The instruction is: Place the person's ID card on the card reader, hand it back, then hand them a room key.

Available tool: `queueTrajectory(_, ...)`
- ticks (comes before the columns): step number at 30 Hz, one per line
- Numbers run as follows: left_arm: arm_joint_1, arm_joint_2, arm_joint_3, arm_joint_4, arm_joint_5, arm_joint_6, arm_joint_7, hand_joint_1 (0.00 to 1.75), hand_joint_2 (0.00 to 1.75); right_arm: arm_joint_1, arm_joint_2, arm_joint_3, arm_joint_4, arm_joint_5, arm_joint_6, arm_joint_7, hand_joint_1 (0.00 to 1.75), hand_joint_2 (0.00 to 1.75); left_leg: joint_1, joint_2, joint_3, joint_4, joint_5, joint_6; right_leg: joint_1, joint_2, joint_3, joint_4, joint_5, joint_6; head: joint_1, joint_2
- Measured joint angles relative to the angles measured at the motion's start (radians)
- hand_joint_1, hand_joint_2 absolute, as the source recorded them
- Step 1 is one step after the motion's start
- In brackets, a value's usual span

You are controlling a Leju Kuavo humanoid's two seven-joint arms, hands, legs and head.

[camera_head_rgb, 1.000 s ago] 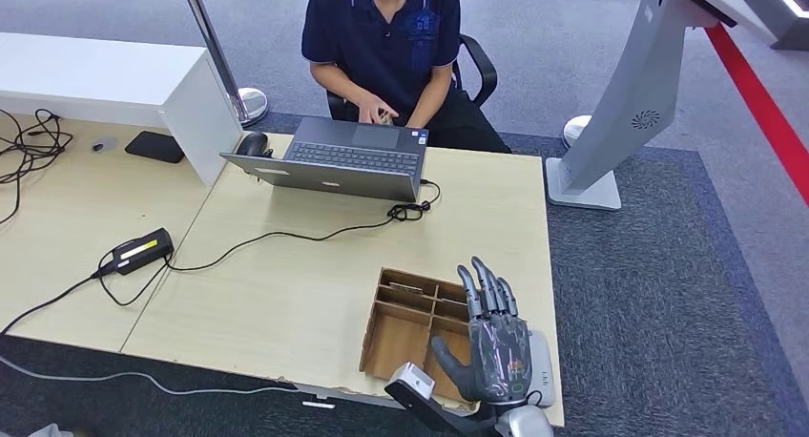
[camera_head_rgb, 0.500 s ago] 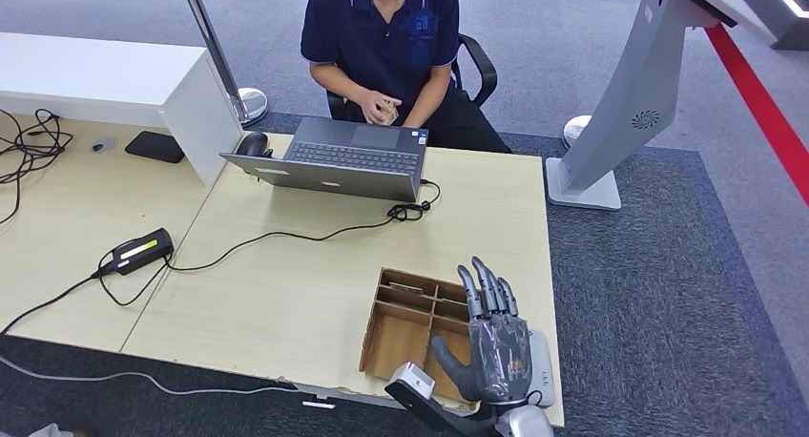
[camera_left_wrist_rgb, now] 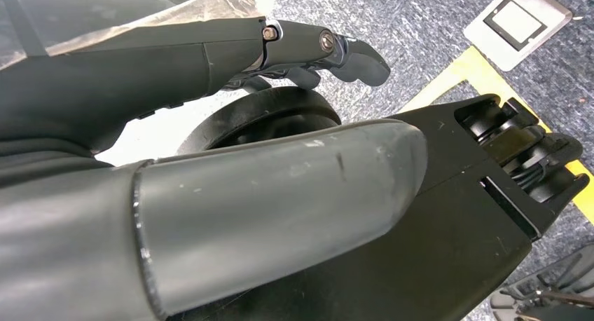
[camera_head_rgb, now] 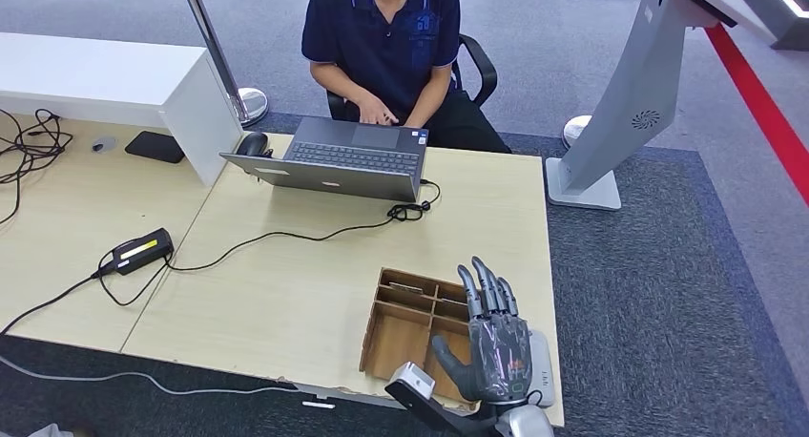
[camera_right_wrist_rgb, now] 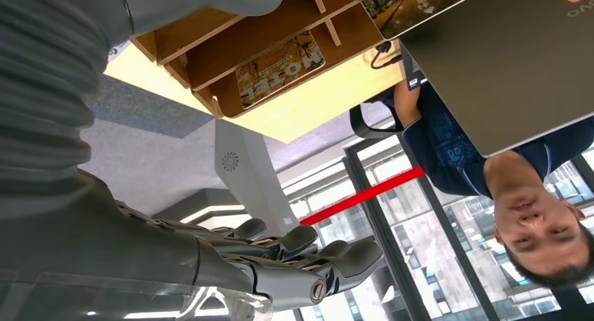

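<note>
My right hand [camera_head_rgb: 496, 346] is raised over the table's near right corner, fingers spread and holding nothing; its fingers [camera_right_wrist_rgb: 301, 258] show stretched out in the right wrist view. Under it lies a pale flat card reader [camera_head_rgb: 542, 359], mostly hidden by the hand. Beside that is a wooden divided tray [camera_head_rgb: 382, 303], and a key card printed HOTEL [camera_right_wrist_rgb: 280, 69] lies in one compartment. The person [camera_head_rgb: 386, 36] sits behind the laptop [camera_head_rgb: 343, 160] with both hands [camera_head_rgb: 377, 119] at its far edge. I cannot make out an ID card. My left hand [camera_left_wrist_rgb: 175, 76] hangs over the floor, holding nothing.
A black power brick [camera_head_rgb: 141, 249] and its cable cross the table's left half. A white box [camera_head_rgb: 105, 79], a mouse [camera_head_rgb: 253, 143] and a dark phone [camera_head_rgb: 155, 146] sit at the back left. A grey kiosk stand [camera_head_rgb: 620, 122] rises to the right of the table.
The person's hands, together at the laptop's far edge a moment ago, have barely moved. My right hand has not moved.
</note>
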Motion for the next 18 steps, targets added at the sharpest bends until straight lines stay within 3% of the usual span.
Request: queueTrajectory(18,0.000,0.000,0.000,0.000,0.000,0.000,0.000,0.00,0.00,0.000,0.000,0.000,0.000,0.000,0.000,0.000,0.14,1.75,0.000,0.000,0.000,0.000,0.000,0.000,0.000,0.000,0.000,0.000,0.000,0.000,0.000,0.000)
